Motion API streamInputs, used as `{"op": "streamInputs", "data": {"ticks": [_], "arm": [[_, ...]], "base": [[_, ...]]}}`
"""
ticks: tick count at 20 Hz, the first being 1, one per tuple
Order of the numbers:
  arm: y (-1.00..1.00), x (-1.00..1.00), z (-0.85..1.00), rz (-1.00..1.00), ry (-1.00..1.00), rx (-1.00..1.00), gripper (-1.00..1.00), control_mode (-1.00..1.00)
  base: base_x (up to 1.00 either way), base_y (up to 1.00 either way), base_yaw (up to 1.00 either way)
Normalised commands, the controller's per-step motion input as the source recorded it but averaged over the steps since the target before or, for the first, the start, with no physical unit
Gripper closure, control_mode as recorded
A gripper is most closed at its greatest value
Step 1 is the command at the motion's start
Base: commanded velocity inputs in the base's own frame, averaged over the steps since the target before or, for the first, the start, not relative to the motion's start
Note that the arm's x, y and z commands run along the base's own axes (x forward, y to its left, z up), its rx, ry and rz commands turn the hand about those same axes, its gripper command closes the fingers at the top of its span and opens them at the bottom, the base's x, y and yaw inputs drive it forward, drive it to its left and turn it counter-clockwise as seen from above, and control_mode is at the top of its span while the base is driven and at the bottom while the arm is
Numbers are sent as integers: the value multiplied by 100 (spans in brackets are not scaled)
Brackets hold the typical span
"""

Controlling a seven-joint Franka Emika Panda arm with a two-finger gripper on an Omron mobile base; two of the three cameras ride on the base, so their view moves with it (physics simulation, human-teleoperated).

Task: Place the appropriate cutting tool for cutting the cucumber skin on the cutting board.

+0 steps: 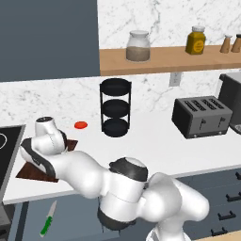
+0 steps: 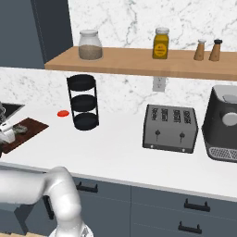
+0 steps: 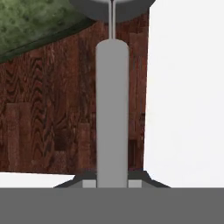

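peeler: slim all-grey metal peeler fills the centre of the hand view, handle running up from the bottom edge btwn the fingertips; forked head cut off at the top.
end effector: two-finger end effector, only the tip bases show, either side of the handle. Looks closed on the handle, pads apparently touching it both sides; gap no wider than the handle.
board: flat dark brown wooden cutting board directly under the peeler. Peeler lies over the board's edge zone, white counter just beside.
cucumber: stubby dark green cucumber on the board, upper corner of hand view, near the peeler head.
step: judged to be the placing stage; tool is over the board, low. Can't tell if it's touching the wood.
next: prob. lower the last bit if needed, then open fingers and lift straight off so the handle isn't dragged off the edge.
risk: close to board edge, could end half on the counter.
hidden: in the left base view the arm covers most of the board; wrist blocks the end effector there.
further out: green-handled knife lies low, in front of the counter edge, well apart from the board; black three-tier rack and grey toaster farther along the counter.
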Motion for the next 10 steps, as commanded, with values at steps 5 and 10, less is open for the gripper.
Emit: {"op": "streamInputs", "data": {"ticks": [5, 10], "arm": [[0, 0, -27, 0, 0, 0, 100, -100], [0, 0, -25, 0, 0, 0, 100, -100]], "base": [[0, 0, 0], [0, 0, 0]]}}
